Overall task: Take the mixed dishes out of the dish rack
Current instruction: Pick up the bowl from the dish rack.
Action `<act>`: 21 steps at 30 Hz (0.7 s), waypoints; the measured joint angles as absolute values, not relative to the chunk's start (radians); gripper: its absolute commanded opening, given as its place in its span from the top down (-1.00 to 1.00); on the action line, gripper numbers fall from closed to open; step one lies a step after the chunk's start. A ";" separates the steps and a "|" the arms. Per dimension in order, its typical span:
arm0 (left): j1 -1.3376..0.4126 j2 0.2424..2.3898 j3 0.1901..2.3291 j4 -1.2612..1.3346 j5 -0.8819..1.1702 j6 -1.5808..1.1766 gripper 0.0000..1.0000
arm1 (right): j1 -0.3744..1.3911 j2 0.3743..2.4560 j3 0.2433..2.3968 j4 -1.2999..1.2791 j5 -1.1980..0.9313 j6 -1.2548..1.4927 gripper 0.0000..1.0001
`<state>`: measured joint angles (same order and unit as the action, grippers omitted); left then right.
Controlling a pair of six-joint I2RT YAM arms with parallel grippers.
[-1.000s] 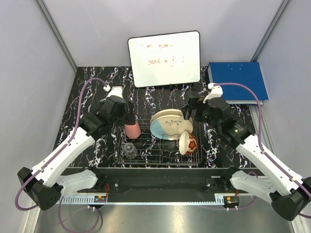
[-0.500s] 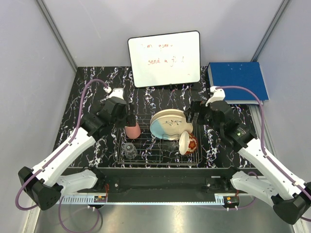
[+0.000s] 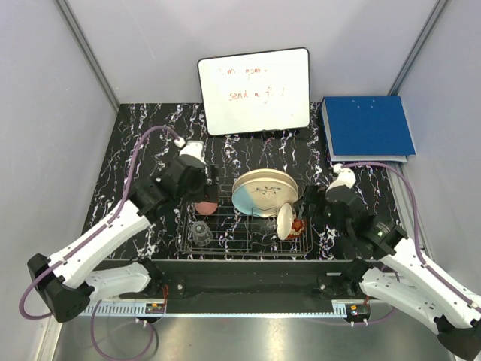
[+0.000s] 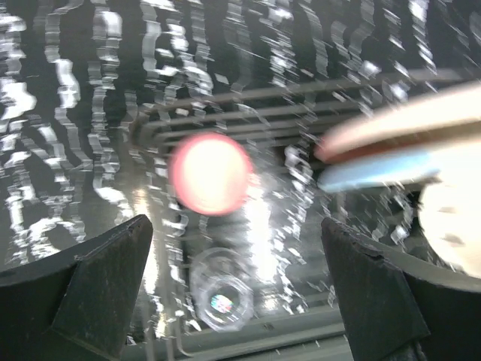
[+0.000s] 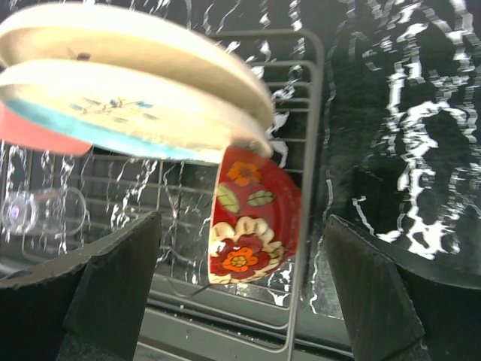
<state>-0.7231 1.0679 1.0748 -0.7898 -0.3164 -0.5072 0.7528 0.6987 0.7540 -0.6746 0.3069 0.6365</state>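
Note:
The dish rack stands mid-table. In it lean the large cream plate with pink band and the blue-banded plate in front of it. The cream bowl, red and flowered outside, stands on edge at the rack's right. The pink cup and small clear glass sit at the left. My left gripper hovers open over the cup, with the glass nearer. My right gripper hangs open above the bowl, beside the plates.
A whiteboard leans on the back wall. A blue binder lies at the back right. The black marbled table is boxed in by grey walls. The rack's right rim wire runs just right of the bowl.
My left gripper has moved slightly right to over the pink cup. My right gripper has drawn back from behind the plates toward the near right, over the bowl.

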 measured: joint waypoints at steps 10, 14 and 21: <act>-1.127 1.233 1.354 -0.721 -0.342 -0.570 -0.95 | 0.756 0.696 0.876 -0.682 0.472 0.665 -0.99; -1.195 1.353 1.376 -0.657 -0.329 -0.577 -0.94 | 0.757 0.684 0.951 -0.648 0.505 0.656 -1.00; -1.211 1.451 1.277 -0.466 -0.248 -0.622 -0.93 | 0.757 0.674 0.993 -0.612 0.516 0.640 -1.00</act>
<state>-1.2110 1.4509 1.2770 -0.4660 -0.2481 -0.6224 0.7567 0.6739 0.9932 -0.6125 0.5163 0.6399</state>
